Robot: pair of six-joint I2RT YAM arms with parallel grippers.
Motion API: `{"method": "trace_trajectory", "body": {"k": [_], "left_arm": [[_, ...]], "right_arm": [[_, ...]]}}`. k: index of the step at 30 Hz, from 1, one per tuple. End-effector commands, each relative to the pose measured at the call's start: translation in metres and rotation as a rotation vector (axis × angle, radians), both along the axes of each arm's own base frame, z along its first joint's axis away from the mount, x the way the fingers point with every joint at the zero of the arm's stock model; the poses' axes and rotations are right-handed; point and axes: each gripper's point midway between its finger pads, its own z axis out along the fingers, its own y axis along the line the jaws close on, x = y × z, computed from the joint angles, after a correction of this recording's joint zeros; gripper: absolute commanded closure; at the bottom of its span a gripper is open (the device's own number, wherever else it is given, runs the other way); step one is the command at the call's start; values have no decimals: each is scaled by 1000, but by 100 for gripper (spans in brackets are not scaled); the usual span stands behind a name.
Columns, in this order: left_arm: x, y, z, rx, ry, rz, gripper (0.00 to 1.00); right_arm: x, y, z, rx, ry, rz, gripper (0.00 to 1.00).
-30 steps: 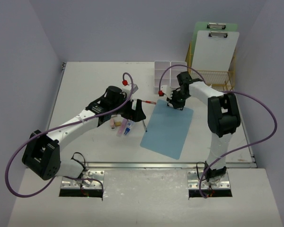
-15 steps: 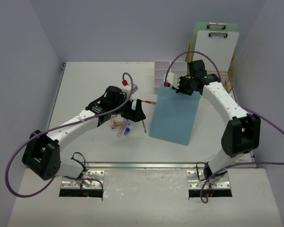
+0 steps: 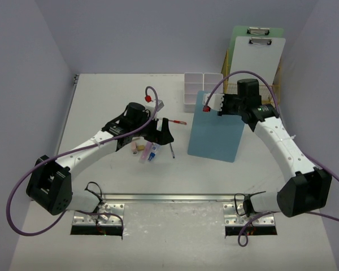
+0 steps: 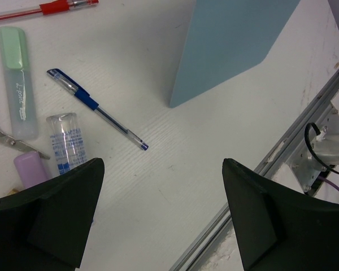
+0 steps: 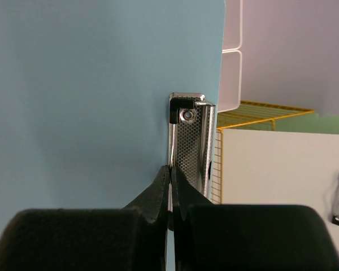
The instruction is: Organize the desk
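Blue clipboard (image 3: 217, 132) tight in closed right gripper (image 5: 170, 179), clip (image 5: 192, 147) half-hidden; left gripper (image 4: 161, 169) wide open, empty.

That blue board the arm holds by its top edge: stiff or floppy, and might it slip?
Probably stiff: the blue board looks flat though the right gripper pinches only its edge by the clip. Likely light, since its edge looks thin. Smooth surface, narrow pinch: it might swing or slip.
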Motion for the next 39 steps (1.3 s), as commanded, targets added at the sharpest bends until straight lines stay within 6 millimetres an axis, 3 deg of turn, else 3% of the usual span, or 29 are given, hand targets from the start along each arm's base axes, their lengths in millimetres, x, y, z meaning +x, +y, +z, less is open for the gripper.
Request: {"method": "trace_trajectory", "body": {"k": [1,11,13,15,23,31,39], "left_arm": [[13,-3,26,-42,-58,19,16],[13,-2,27,-40,-58,20,16],[13,-1,27,-35,-59,21,13],[13,0,27,-31,-63,20,0],[11,2,25,-26,-75,22,0],[10,3,24,-21,-82,15,0],[9,3,24,-21,-83,12,0]], "right_arm": [[12,0,56,-5,-204,13,100],[26,-9,111,-27,-358,5,100],[28,-12,122,-30,-385,2,100],[28,-13,129,-36,-405,4,100],[28,-22,165,-61,-489,16,100],[33,-45,206,-84,-567,-3,100],[50,-93,236,-123,-642,-24,100]]}}
